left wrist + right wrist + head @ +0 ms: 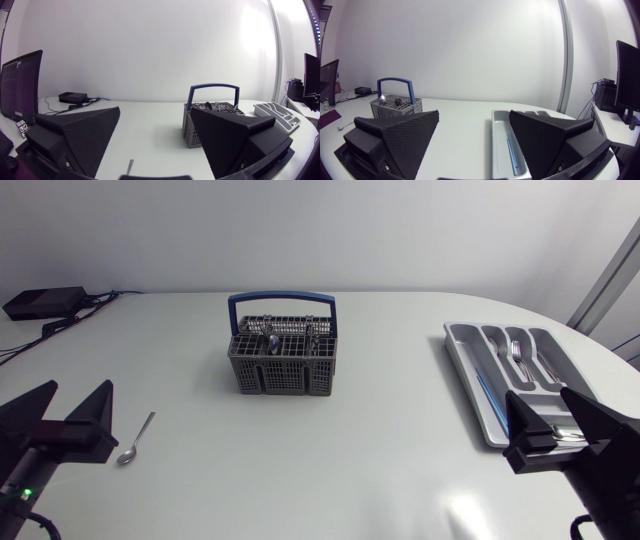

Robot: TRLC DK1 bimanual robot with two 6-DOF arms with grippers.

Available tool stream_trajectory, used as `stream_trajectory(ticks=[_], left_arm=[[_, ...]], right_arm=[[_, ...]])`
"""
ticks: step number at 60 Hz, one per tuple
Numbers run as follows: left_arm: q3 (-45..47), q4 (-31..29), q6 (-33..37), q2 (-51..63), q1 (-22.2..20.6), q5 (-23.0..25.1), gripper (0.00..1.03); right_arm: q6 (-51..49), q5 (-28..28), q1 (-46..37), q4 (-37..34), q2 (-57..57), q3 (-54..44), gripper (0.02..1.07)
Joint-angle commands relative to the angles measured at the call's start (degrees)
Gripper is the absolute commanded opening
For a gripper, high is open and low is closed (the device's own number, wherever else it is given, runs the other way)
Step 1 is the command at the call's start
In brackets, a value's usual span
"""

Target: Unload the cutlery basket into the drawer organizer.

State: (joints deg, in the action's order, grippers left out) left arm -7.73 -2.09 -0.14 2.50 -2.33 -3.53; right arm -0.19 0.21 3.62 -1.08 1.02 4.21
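Both claws are wide open with nothing in them: the left gripper (pixel 82 388) sits at about 8 o'clock on the table (pixel 330 460), and the right gripper (pixel 537 392) is at about 4 o'clock, over the near end of the drawer organizer (pixel 470 375). The cutlery basket (pixel 285 365) stands upright toward 12 o'clock with cutlery inside, and the organizer lies at its 3 o'clock with forks (pixel 517 355) in one slot. A loose spoon (pixel 135 440) lies flat at the basket's 8 o'clock, just beside the left gripper.
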Motion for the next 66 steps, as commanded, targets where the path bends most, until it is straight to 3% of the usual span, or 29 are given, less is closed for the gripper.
stream_trajectory(ticks=[1,16,29,41,53,66], left_arm=[[-4.7,-0.1,-1.4,4.4,-0.1,-0.3,0.99],[-17.4,-5.7,-4.4,21.1,-1.5,-0.4,0.99],[-29.0,-15.2,-5.9,34.3,-8.0,-3.8,0.99],[-37.7,-21.6,-5.4,43.9,-10.4,-4.0,0.99],[-43.3,-25.3,-3.2,50.1,-10.9,1.0,0.99],[-49.7,-29.1,-3.8,56.9,-11.8,1.1,0.98]], right_arm=[[1.5,0.3,0.8,0.9,2.6,2.9,1.03],[2.4,0.8,1.7,2.9,13.3,9.4,1.03],[3.4,0.9,2.3,3.2,23.9,17.0,1.03],[3.4,3.5,4.9,2.0,30.4,22.2,1.03],[3.3,4.5,7.2,-5.6,36.9,29.5,1.03],[3.2,2.8,7.4,-14.9,46.4,39.1,1.02]])
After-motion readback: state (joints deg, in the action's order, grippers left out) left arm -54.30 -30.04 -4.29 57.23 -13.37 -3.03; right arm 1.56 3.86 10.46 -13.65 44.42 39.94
